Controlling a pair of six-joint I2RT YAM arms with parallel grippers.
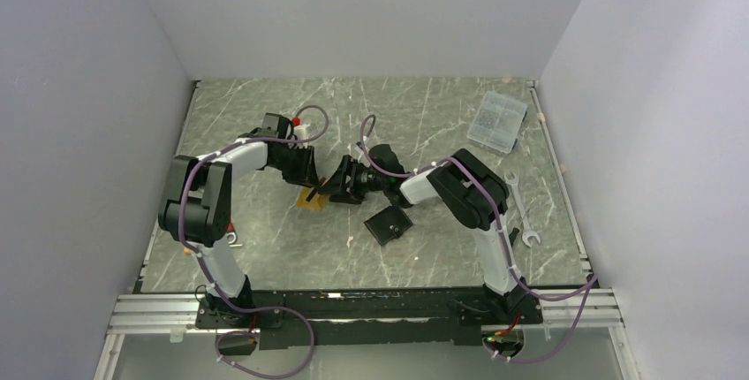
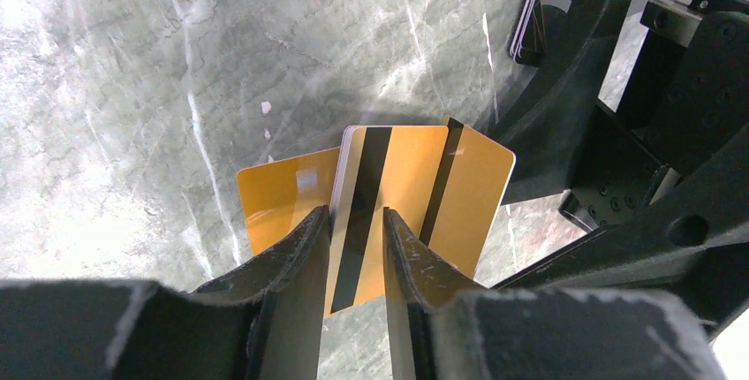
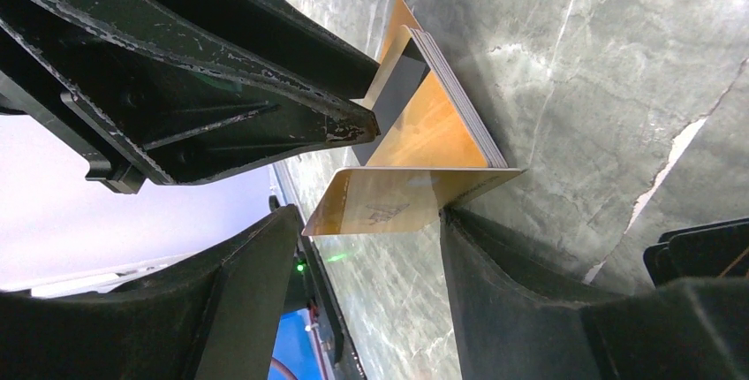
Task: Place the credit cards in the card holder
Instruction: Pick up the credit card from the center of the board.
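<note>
One card holder [image 1: 389,224], black, squarish and matte, is lying flat on the grey marbled table [image 1: 283,261], apart from the cards. What looks like one slim metal wrench is lying to its right. Further in, the left gripper [image 2: 355,221] is clamping a thin layered stack of credit cards [image 2: 402,168], glossy orange-gold with a black stripe, held upright. Two more orange-gold cards are fanning out beside that stack, one on each side (the layers in the stack are not countable). The right gripper [image 3: 369,216] is straddling one of them with its jaws wide apart; whether it is gripping cannot be told. One clear plastic box [image 1: 496,121] is sitting at the far right.
</note>
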